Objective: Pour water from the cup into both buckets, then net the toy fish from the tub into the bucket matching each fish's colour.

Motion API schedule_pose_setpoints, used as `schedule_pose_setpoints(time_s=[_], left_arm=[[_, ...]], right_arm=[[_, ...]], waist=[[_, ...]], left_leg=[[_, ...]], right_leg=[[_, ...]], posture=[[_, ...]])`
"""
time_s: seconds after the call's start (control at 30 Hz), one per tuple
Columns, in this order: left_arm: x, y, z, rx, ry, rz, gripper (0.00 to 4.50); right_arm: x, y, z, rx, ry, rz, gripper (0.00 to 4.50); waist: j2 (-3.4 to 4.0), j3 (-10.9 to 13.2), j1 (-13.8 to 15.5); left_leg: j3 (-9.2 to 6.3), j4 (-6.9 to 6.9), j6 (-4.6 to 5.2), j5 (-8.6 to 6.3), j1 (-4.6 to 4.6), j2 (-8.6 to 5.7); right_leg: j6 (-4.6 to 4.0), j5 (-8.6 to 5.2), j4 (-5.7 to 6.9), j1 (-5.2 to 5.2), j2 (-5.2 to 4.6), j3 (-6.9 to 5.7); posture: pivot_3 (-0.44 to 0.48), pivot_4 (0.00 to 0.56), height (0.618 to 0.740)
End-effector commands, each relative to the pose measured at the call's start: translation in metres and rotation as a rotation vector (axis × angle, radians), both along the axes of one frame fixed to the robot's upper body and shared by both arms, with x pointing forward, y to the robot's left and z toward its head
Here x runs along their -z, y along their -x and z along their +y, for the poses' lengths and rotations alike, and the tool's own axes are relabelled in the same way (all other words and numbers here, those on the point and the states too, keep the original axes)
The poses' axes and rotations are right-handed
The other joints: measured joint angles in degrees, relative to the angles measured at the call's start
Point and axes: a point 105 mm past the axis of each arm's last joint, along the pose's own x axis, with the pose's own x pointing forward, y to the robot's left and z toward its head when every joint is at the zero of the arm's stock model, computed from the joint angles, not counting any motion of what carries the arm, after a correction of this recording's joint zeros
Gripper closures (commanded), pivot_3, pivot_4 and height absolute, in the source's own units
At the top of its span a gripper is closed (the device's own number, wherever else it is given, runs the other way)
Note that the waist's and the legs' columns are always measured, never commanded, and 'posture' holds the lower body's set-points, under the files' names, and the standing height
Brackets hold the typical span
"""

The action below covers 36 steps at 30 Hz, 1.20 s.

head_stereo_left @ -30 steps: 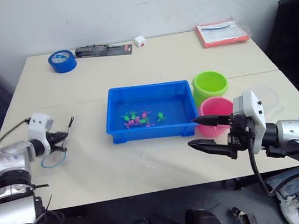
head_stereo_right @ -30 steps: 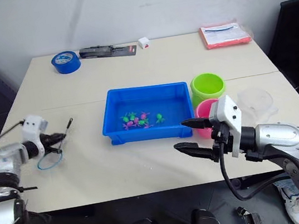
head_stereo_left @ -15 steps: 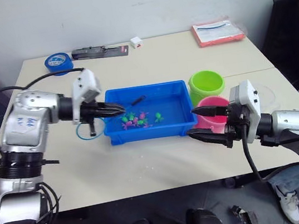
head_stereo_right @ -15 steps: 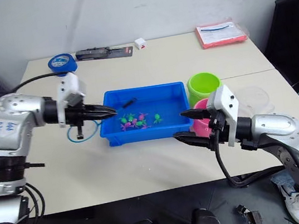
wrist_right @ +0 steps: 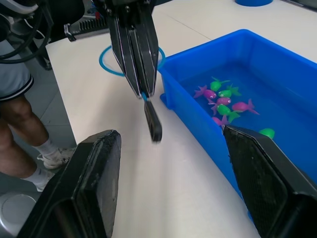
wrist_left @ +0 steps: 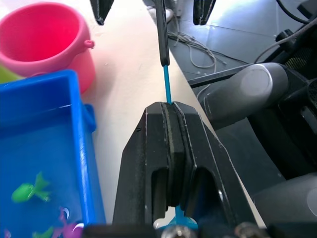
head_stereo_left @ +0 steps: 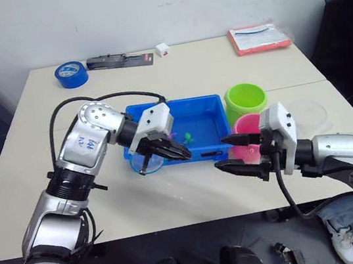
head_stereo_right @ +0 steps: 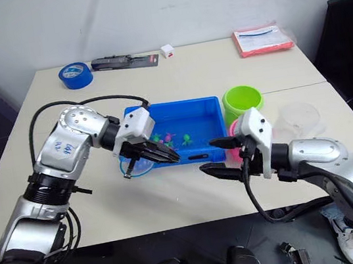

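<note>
left gripper point(head_stereo_left: 178, 153) is clamped on the thin blue shaft of the small scoop net point(head_stereo_left: 147, 163), fingers pinched flat together in the left wrist view. the net's blue ring and pale mesh hang behind the gripper, off the tub's front left corner; the handle's free end sticks out past the fingertips toward the right gripper. looks like a handover setup, my read only.

handling guess: net is very light, the stick is thin and smooth, so it can twist or slip in a two-finger pinch. take it on the black handle, close to the ring end for control. the mesh is soft, no hold there.

shallow bright blue rectangular plastic tub point(head_stereo_left: 207, 104) sits mid-table with water in it, and the tiny pink and green plastic toy fish point(wrist_right: 224, 101) are clustered in it. fish look small, light and wet, so scoop from under.

lime green round plastic bucket point(head_stereo_left: 246, 100) and pink round plastic bucket point(head_stereo_left: 247, 126) stand just beside the tub's right end, green behind pink.

right gripper point(head_stereo_left: 236, 151) hovers spread wide and empty, in front of the pink bucket, jaws facing the handle tip.

clear plastic measuring cup point(head_stereo_right: 301, 118) rests on the table right of the buckets.
</note>
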Motion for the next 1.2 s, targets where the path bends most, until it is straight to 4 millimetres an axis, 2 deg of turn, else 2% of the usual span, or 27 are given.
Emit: schedule_pose_setpoints(time_s=[0.03,0.53,0.63,0.67,0.83,0.87,1.2], left_arm=[[-0.008,0.001,-0.005,0.047,-0.002,-0.046,4.44],[-0.015,0.001,-0.013,0.045,0.031,-0.037,4.44],[-0.016,0.001,-0.012,0.043,0.031,-0.036,4.5],[-0.016,0.001,-0.012,0.043,0.03,-0.036,4.5],[-0.017,0.001,-0.011,0.04,0.028,-0.035,4.5],[-0.017,0.001,-0.011,0.039,0.028,-0.034,4.5],[-0.016,0.0,-0.01,0.032,0.016,-0.042,4.5]], right_arm=[[-0.009,0.01,0.011,-0.067,-0.01,-0.028,0.0],[-0.005,0.014,0.019,-0.114,0.002,-0.002,0.0],[-0.004,0.013,0.02,-0.115,0.004,0.002,0.72],[-0.004,0.013,0.02,-0.115,0.003,0.002,1.28],[-0.005,0.011,0.02,-0.113,0.003,0.001,3.44],[-0.004,0.011,0.02,-0.113,0.003,0.0,3.75],[-0.004,0.011,0.019,-0.109,0.003,0.005,3.72]], waist=[[0.0,0.0,0.0],[0.02,0.0,0.0],[0.02,0.0,0.0],[0.02,0.0,0.0],[0.02,0.0,0.0],[0.02,0.0,0.0],[0.02,0.0,0.0]], left_leg=[[0.0,0.01,0.01,0.0,0.0,0.0],[-0.05,0.1,0.1,-0.05,-0.04,0.0],[-0.05,0.1,0.1,-0.05,-0.04,0.0],[-0.05,0.11,0.1,-0.04,-0.04,-0.01],[-0.05,0.14,0.1,-0.04,-0.04,-0.01],[-0.05,0.14,0.1,-0.04,-0.05,-0.01],[-0.06,0.15,0.1,-0.05,-0.05,-0.01]], right_leg=[[0.0,0.0,0.0,0.0,0.0,0.0],[0.0,0.0,0.01,0.01,-0.02,-0.02],[0.0,0.0,0.02,0.01,-0.01,-0.02],[0.0,0.0,0.02,0.01,-0.02,-0.02],[0.0,0.0,0.03,0.01,-0.02,-0.02],[0.0,0.0,0.03,0.01,-0.01,-0.03],[0.0,0.0,0.04,0.01,0.0,-0.03]], posture=[[0.0,0.15,0.737],[0.0,0.15,0.737],[0.0,0.15,0.737],[0.0,0.15,0.737],[0.0,0.15,0.737],[0.0,0.15,0.737],[0.0,0.15,0.737]])
